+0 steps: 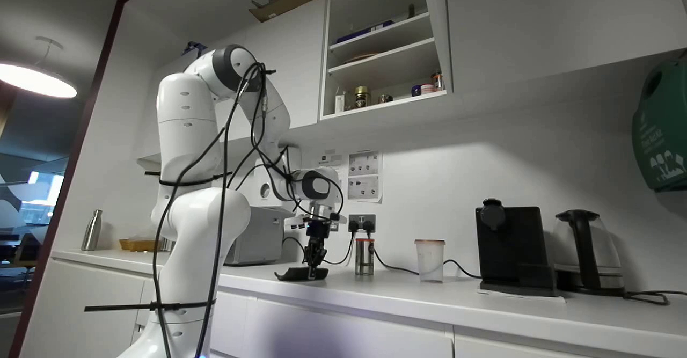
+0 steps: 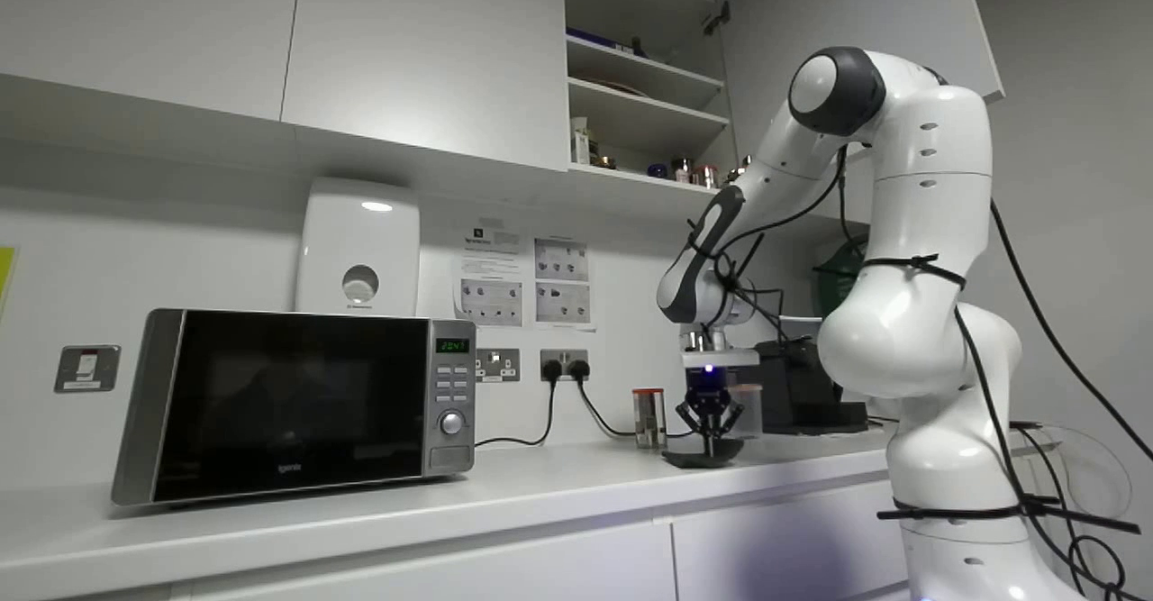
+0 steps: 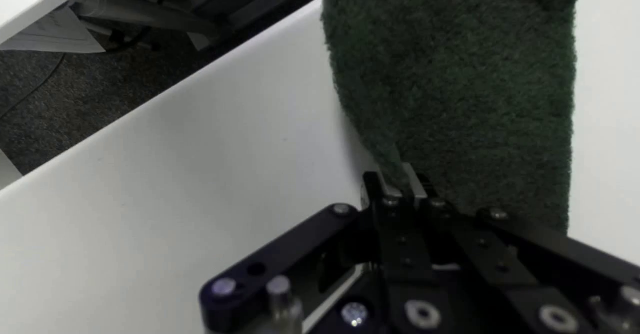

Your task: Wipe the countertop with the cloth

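Gripper [image 3: 401, 186] points down, pinching the dark cloth [image 3: 460, 98] at one edge. Cloth lies on the white countertop [image 3: 190, 163], directly under the gripper in both exterior views. Red-topped canister [image 1: 364, 258], translucent tub [image 1: 430, 264] and microwave [image 2: 297, 403] stand on the same surface, apart from the cloth.

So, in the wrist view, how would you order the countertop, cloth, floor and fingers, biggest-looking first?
1. The countertop, reaching both left and right edges.
2. The cloth, cut off at the top.
3. The floor, just a patch at upper left.
Unranked: the fingers; their nearness makes them loom, so I'm unsure.
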